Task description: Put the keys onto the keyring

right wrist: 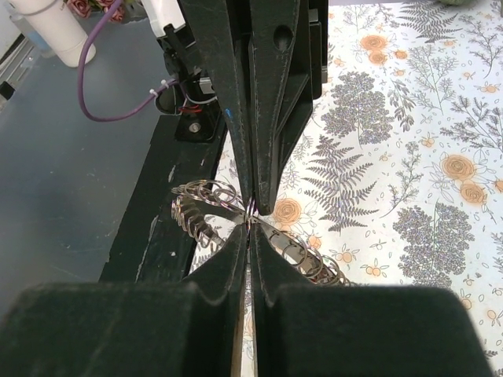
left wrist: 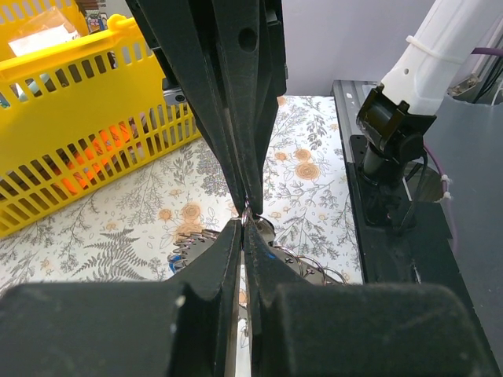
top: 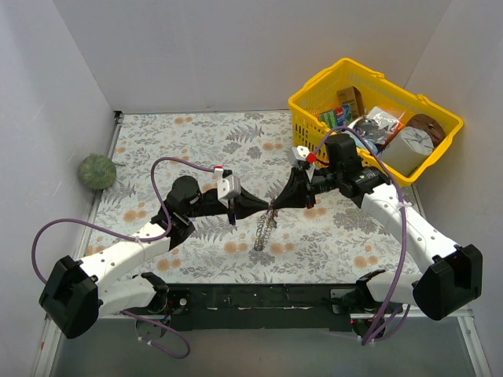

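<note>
1. Two pincers meet tip to tip above the middle of the floral counter [top: 196,141]. The left pincer [top: 263,209] reaches in from the left and the right pincer [top: 281,203] from the right.
2. The left pincer's jaws are pressed together, nipping a thin silvery strand of the keyring [top: 265,228].
3. The right pincer's jaws are likewise closed on that strand, right against the left one's tips.
4. The keyring hangs below the meeting point, seen nearly edge-on, with its lower end well above the counter.
5. In the right wrist view, ridged coils and small loops of the keyring [right wrist: 196,216] spread to both sides beneath the tips.
6. A yellow basket [top: 302,118] full of items stands at the far right corner, well apart.
7. A green ball [top: 96,170] lies by the left wall.
</note>
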`<state>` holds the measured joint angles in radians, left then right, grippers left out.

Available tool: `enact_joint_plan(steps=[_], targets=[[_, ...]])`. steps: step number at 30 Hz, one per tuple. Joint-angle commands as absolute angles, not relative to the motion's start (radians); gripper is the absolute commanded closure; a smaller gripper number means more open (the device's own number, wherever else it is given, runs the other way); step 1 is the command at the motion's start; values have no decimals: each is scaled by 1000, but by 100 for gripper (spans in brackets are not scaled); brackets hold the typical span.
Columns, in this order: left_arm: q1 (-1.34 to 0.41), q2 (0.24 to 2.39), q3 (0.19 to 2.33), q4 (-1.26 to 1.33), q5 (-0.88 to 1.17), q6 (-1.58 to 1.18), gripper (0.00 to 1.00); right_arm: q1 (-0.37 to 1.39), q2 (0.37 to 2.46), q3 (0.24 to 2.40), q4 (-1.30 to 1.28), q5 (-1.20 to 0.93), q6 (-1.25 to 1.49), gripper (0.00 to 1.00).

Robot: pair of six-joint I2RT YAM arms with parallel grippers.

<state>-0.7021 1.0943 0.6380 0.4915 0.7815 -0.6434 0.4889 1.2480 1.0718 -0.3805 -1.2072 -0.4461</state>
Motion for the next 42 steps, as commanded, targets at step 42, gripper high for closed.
enact_joint_plan(steps=[42], targets=[[-692,1040,669,555,795,-640,100,499,1192,1008,-123,-1232,-256,67]])
